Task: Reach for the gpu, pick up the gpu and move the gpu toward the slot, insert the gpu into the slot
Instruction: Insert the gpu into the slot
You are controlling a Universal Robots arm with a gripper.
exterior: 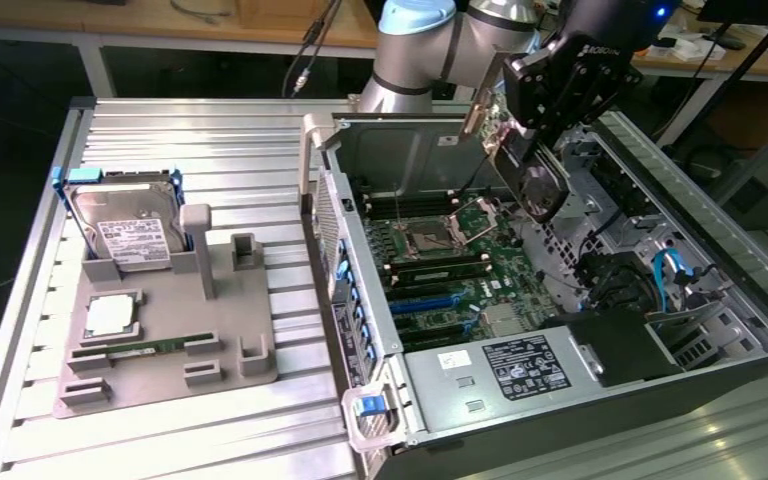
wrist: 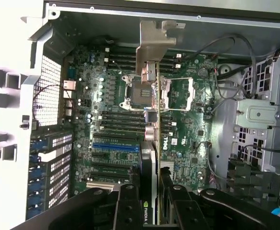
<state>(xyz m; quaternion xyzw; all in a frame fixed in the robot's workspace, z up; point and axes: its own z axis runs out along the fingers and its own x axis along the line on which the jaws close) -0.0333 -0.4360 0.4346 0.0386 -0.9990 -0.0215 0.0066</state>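
Gripper (exterior: 539,150) is clamping its two black fingers (wrist: 128,201) on the gpu (exterior: 542,190), one on each flat side, so the card is sitting right between them and sticking out past the fingertips. It is hanging over the open computer case (exterior: 744,300), above the green motherboard (exterior: 484,265) and not touching it. I'm counting one gpu, one gripper, two fingers and one long blue slot (wrist: 115,145). The wrist view is showing that slot lying off to one side of the card's edge, apart from it. The gpu (wrist: 151,122) is showing edge-on there: a thin green board, a dark heatsink block near the fingers, white lettering on the edge, and a bent silver bracket at the far end. On the exterior view's left, one hard drive (exterior: 124,232) is standing in a grey holder (exterior: 191,345).
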